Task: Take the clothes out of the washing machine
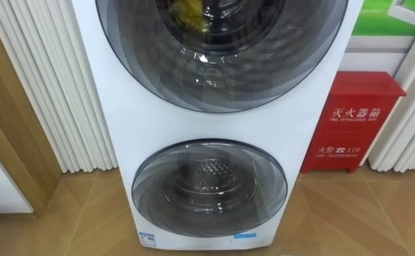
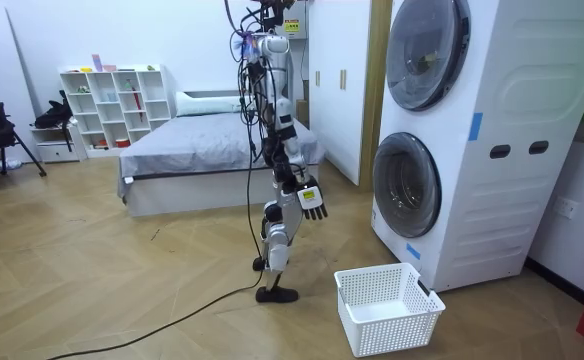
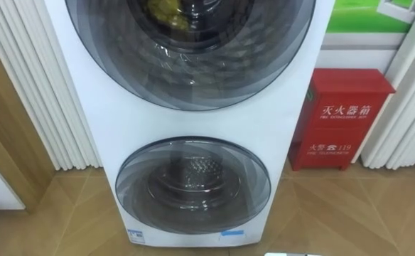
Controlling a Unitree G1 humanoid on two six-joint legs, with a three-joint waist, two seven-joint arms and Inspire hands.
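A white stacked washing machine (image 1: 133,135) rises right in front of me. Behind the glass of its upper round door (image 1: 222,64) lies a yellow cloth (image 1: 190,14), also visible as a yellow cloth (image 3: 163,11) in the right eye view. The lower round door (image 1: 209,186) shows a bare steel drum. Both doors look shut. In the room view I stand about a step from the machine (image 2: 472,150), facing it, with my right hand (image 2: 313,198) held out at hip height, fingers straight and holding nothing.
A white laundry basket (image 2: 387,305) stands on the wooden floor between me and the machine. A red fire-extinguisher cabinet (image 1: 349,121) stands right of the machine, white curtains (image 1: 44,85) left of it. A bed (image 2: 202,150) and a white shelf (image 2: 112,105) are behind me.
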